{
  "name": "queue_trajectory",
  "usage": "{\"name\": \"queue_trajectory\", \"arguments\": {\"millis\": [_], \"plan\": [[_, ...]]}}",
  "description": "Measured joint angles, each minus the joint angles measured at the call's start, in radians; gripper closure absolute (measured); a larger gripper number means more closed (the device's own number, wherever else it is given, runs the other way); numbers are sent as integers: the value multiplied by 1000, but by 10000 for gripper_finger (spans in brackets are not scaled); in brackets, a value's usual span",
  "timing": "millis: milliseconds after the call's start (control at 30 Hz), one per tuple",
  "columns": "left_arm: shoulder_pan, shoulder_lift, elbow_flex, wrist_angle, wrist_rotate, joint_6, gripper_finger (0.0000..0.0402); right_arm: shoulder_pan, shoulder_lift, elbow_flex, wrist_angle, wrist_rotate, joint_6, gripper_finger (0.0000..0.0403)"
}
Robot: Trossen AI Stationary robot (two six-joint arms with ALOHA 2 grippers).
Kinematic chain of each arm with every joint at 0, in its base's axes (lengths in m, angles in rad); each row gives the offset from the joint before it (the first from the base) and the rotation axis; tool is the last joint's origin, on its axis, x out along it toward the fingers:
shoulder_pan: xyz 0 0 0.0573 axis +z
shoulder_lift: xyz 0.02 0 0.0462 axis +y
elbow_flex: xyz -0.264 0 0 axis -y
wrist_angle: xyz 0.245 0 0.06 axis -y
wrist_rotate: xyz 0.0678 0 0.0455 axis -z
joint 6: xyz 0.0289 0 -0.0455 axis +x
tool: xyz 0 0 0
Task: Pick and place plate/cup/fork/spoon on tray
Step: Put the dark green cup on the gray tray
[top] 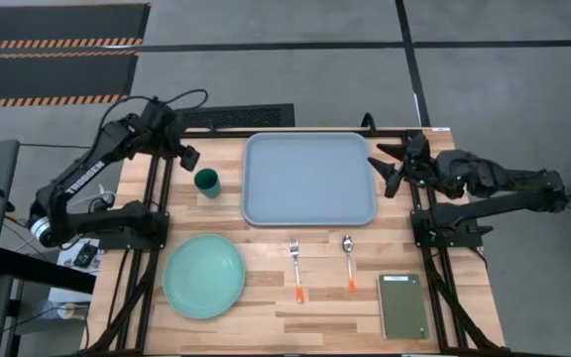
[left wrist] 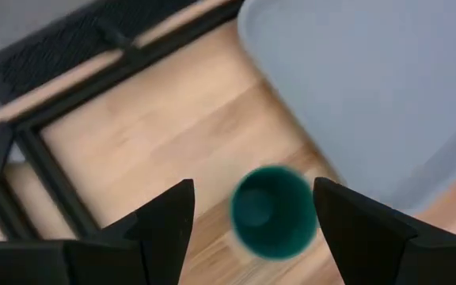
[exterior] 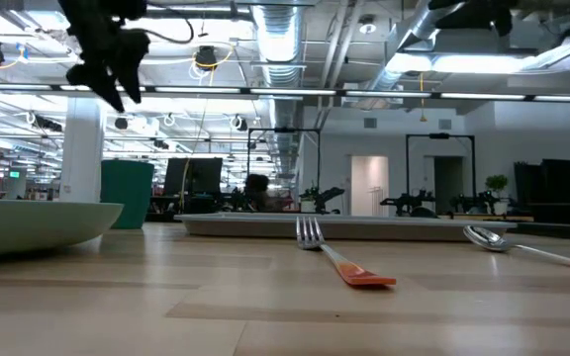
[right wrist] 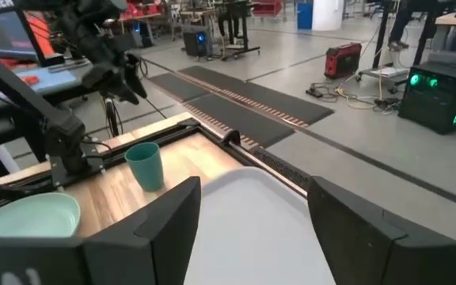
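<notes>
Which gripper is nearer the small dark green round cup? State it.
Left. The left gripper hovers open just above the cup; the right gripper waits across the pale blue-grey tray, at its right edge.

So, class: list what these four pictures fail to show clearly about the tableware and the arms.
- Cup: blurred in the left wrist view.
- Plate: cut off by the low view's left edge.
- Spoon: handle runs off the low view's right edge.
- Right gripper: cut off by the low view's top edge.
</notes>
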Motion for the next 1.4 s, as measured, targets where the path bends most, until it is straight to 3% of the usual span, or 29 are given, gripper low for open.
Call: {"name": "queue_trajectory", "arguments": {"millis": [633, 933, 1100, 1400], "plan": [[17, 19, -245, 131, 88, 56, 157, 0, 24, 0, -42, 0, 45, 143], [16, 20, -329, 191, 79, 63, 159, 0, 40, 0, -46, 0, 50, 143], [16, 46, -355, 190, 76, 50, 198, 0, 54, 0, -49, 0, 52, 143], [16, 102, -358, 210, 72, -6, 316, 0, 79, 0, -51, 0, 52, 143]]}}
